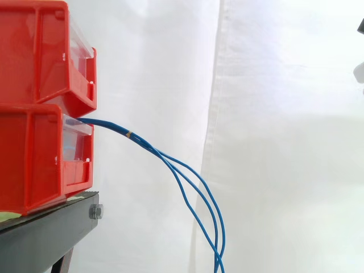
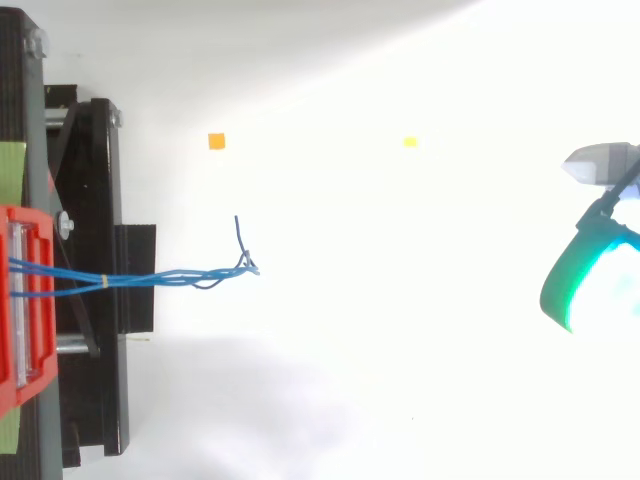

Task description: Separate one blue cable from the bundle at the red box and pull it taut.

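A bundle of thin blue cables (image 1: 170, 165) comes out of the lower red bin (image 1: 34, 159) and is bound by a small yellow tie (image 1: 129, 135). Past the tie the strands spread and hang slack down to the bottom edge. From above, the cables (image 2: 170, 276) run right from the bin (image 2: 25, 300) and end in a loose tangle. My hand (image 2: 572, 280) is at the far right edge, well clear of the cables. One green-lit part of the arm and one pale fingertip (image 2: 592, 163) stand apart with nothing between them. A sliver of the hand (image 1: 360, 71) shows at the right edge in the side view.
A second red bin (image 1: 40, 51) is stacked on the lower one, both on a black stand (image 1: 51, 227). A white curtain (image 1: 273, 142) hangs behind. In the top view, an orange marker (image 2: 216, 141) and a yellow marker (image 2: 409, 142) lie on the white floor.
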Controlling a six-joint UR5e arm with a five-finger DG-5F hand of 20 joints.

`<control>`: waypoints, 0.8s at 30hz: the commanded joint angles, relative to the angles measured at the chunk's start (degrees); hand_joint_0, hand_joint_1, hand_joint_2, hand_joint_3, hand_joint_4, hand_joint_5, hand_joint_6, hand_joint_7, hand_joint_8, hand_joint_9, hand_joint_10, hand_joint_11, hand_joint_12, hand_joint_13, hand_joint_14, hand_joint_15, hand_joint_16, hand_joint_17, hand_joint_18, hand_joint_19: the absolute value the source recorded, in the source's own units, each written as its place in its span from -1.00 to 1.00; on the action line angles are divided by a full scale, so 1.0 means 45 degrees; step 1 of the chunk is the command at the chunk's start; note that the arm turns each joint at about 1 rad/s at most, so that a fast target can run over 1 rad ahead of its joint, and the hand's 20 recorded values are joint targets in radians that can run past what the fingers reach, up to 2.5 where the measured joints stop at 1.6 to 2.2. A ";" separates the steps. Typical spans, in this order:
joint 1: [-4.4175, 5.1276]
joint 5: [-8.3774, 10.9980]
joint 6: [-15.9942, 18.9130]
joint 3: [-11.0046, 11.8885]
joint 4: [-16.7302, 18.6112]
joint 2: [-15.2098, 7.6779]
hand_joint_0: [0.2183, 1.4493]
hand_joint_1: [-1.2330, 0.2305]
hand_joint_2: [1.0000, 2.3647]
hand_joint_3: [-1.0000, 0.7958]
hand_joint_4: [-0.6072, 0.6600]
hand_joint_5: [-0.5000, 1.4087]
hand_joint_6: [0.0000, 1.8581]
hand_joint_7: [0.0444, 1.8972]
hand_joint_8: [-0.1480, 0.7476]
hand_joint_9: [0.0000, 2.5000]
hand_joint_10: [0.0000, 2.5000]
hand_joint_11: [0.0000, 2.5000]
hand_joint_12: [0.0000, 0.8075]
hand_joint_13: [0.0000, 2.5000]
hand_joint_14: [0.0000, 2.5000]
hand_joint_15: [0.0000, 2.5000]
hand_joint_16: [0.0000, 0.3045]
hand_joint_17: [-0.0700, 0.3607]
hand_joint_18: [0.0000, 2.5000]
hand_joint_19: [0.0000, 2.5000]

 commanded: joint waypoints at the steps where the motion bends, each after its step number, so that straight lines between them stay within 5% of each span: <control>1: 0.0000 0.0000 0.0000 -0.0003 0.0000 0.0000 -0.46 -0.07 -1.00 -0.44 0.23 -0.78 -0.46 -0.28 -0.11 -0.99 -1.00 -0.97 -0.15 -1.00 -1.00 -0.94 -0.62 -0.08 -1.00 -0.76; 24: -0.0078 0.0098 0.0078 -0.0003 0.0000 -0.0019 -0.44 -0.08 -1.00 -0.44 0.23 -0.77 -0.46 -0.28 -0.11 -0.98 -1.00 -0.97 -0.14 -1.00 -1.00 -0.93 -0.63 -0.09 -1.00 -0.75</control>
